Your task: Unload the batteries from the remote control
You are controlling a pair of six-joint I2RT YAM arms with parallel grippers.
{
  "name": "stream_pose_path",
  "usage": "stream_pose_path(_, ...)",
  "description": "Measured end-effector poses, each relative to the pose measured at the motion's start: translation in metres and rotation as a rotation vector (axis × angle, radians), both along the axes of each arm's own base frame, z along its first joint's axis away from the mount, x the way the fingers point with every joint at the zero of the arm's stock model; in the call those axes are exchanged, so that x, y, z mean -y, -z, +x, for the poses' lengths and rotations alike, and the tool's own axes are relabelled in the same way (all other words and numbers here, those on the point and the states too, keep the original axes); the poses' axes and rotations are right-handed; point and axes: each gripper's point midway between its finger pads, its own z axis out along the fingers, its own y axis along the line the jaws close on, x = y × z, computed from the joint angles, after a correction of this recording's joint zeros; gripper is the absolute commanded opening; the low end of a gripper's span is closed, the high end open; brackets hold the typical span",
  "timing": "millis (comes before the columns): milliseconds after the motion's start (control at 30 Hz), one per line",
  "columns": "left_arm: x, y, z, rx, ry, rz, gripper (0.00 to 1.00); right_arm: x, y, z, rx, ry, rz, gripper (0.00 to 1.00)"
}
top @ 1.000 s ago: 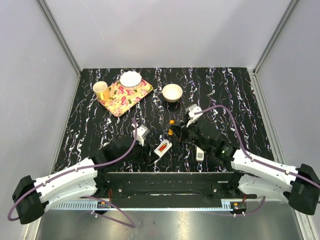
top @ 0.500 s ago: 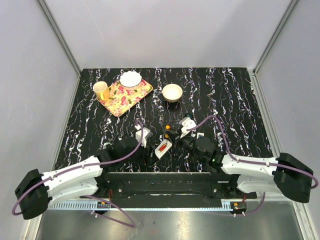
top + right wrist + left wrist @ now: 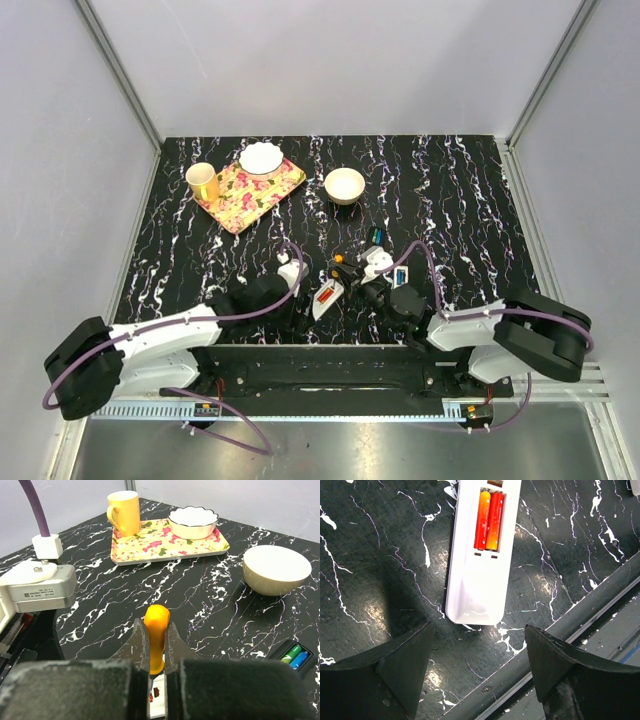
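Observation:
A white remote point(image 3: 482, 555) lies face down with its compartment open, holding two red-orange batteries point(image 3: 488, 520). My left gripper point(image 3: 477, 672) is open and empty, its fingers point(image 3: 405, 665) just short of the remote's near end. In the top view the remote point(image 3: 326, 296) lies between both grippers. My right gripper point(image 3: 156, 635) is shut on an orange-handled tool point(image 3: 157, 625), held upright over the white remote point(image 3: 157, 702). A black remote point(image 3: 295, 655) with a green and a blue battery lies to the right; it also shows in the top view point(image 3: 377, 238).
A floral tray point(image 3: 250, 190) at the back left carries a yellow mug point(image 3: 202, 181) and a white bowl point(image 3: 262, 158). A cream bowl point(image 3: 345, 184) stands behind the remotes. A metal rail point(image 3: 560, 630) runs along the table's near edge, close to the left fingers.
The right arm has folded back toward its base, bringing the orange tool over the white remote. The left gripper has moved right, up to the remote's near end.

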Motion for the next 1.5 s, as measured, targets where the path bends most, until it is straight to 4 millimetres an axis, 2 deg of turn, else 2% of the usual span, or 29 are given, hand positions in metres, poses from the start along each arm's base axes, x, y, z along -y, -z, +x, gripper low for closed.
stream_pose_path(267,0.001,0.003,0.004,-0.004,-0.011,0.024,0.76,-0.007,0.034,0.004,-0.031,0.004,-0.061,0.0)
stream_pose_path(500,-0.001,0.011,0.003,-0.022,-0.013,0.05,0.73,-0.007,0.035,0.007,-0.024,0.021,-0.044,0.0)
stream_pose_path(767,0.003,0.012,0.006,-0.028,-0.013,0.063,0.62,-0.008,0.035,0.008,-0.023,0.021,-0.042,0.0)
stream_pose_path(1500,0.002,0.016,0.007,-0.034,-0.014,0.076,0.58,-0.019,0.038,0.005,-0.03,-0.025,-0.046,0.0)
